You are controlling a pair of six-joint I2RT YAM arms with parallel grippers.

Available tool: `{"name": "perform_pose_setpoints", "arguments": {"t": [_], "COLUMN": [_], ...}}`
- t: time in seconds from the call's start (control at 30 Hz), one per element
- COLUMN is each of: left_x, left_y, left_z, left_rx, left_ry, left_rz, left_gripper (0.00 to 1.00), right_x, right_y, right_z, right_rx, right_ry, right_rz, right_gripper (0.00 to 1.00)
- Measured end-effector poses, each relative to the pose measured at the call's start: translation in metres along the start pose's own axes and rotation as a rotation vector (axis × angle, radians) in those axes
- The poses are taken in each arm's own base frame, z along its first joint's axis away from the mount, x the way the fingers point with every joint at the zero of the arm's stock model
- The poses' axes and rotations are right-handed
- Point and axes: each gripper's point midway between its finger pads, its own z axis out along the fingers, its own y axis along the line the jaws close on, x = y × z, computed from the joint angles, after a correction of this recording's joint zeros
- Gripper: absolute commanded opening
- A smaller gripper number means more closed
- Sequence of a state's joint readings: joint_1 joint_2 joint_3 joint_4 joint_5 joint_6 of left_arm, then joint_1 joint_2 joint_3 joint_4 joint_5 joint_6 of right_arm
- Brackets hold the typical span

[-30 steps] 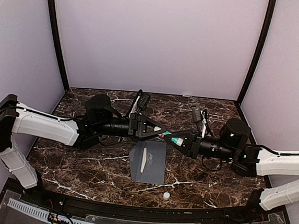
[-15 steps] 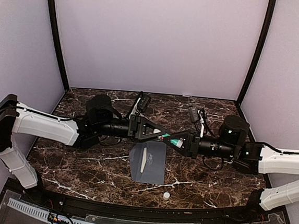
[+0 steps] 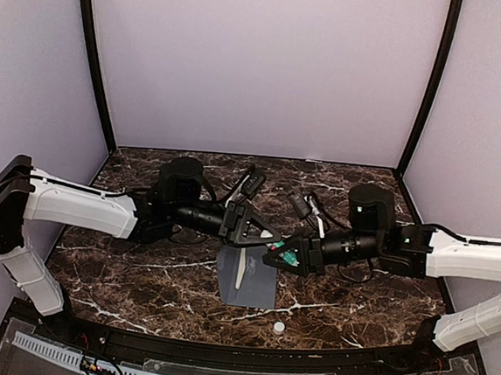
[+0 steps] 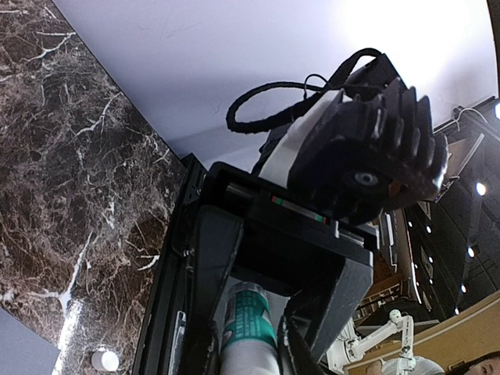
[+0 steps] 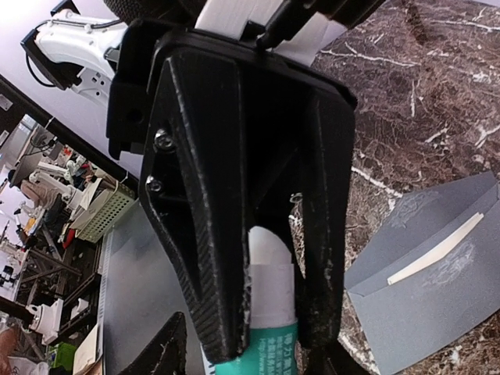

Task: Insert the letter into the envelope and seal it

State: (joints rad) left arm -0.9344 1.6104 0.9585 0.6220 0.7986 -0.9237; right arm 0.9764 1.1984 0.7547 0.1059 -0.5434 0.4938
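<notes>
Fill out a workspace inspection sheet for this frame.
Surface: dark veined marble table.
Job's things: grey envelope lies flat mid-table, a cream strip across it; letter not separately visible.
Clutter: glue stick held above the envelope; small white round piece near the front edge.
Grippers: left gripper shut on the glue stick's white end; right gripper flanks its teal end, grip unclear.
Cables: black loops at the wrists.
Surroundings: lilac walls, black corner posts.

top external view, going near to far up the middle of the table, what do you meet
small white round cap → flat slate-grey paper envelope → green-and-white glue stick → pale lilac back wall
</notes>
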Motion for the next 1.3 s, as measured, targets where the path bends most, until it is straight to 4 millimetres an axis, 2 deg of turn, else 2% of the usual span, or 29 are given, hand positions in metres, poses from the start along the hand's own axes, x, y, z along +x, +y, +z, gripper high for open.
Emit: {"name": "perform_pose_setpoints", "arguments": {"t": [0.1,0.27,0.33,0.37,0.4,0.47,0.53,0.6,0.67,0.73,0.9,1.0,1.03,1.17,1.23,1.3], "left_x": [0.004,0.009,0.011,0.012,0.012,0.012,0.011,0.011,0.007,0.003,-0.019,-0.026,-0.024,-0.001,0.013,0.022], "left_y": [0.007,0.01,0.011,0.012,0.012,0.014,0.017,0.025,0.031,0.031,0.041,0.075,0.092,0.156,0.183,0.197], "left_z": [0.004,0.008,0.008,0.008,0.008,0.008,0.008,0.006,-0.001,-0.016,-0.08,-0.119,-0.131,-0.165,-0.177,-0.179], "left_rx": [-0.006,0.0,-0.004,-0.007,-0.009,-0.018,-0.036,-0.077,-0.127,-0.165,-0.296,-0.437,-0.493,-0.664,-0.737,-0.768], "left_ry": [0.024,0.065,0.078,0.082,0.084,0.08,0.072,0.062,0.034,-0.003,-0.176,-0.274,-0.291,-0.294,-0.277,-0.25], "left_rz": [-0.018,-0.03,-0.031,-0.031,-0.03,-0.017,-0.007,-0.003,0.005,0.015,0.052,0.026,0.002,-0.123,-0.186,-0.215], "left_gripper": [0.0,0.01,0.08,0.19,0.25,0.48,0.59,0.64,0.65,0.65,0.6,0.53,0.48,0.45,0.43,0.41], "right_x": [0.009,0.021,0.023,0.024,0.024,0.023,0.022,0.02,0.019,0.021,0.023,0.014,0.011,0.007,0.007,0.009], "right_y": [0.0,-0.005,-0.006,-0.006,-0.007,-0.008,-0.011,-0.016,-0.022,-0.029,-0.051,-0.055,-0.057,-0.065,-0.072,-0.077], "right_z": [0.003,0.008,0.009,0.009,0.009,0.009,0.01,0.01,0.011,0.011,0.009,0.009,0.01,0.013,0.014,0.016], "right_rx": [-0.015,-0.016,-0.014,-0.014,-0.011,-0.003,0.013,0.03,0.052,0.075,0.152,0.166,0.168,0.193,0.216,0.233], "right_ry": [0.039,0.086,0.094,0.097,0.097,0.092,0.078,0.051,0.024,-0.003,-0.069,-0.123,-0.138,-0.172,-0.177,-0.18], "right_rz": [0.007,0.033,0.041,0.04,0.037,0.038,0.047,0.056,0.07,0.084,0.139,0.155,0.16,0.18,0.191,0.199], "right_gripper": [0.35,0.14,0.09,0.07,0.05,0.04,0.03,0.03,0.03,0.04,0.04,0.04,0.04,0.04,0.04,0.04]}}
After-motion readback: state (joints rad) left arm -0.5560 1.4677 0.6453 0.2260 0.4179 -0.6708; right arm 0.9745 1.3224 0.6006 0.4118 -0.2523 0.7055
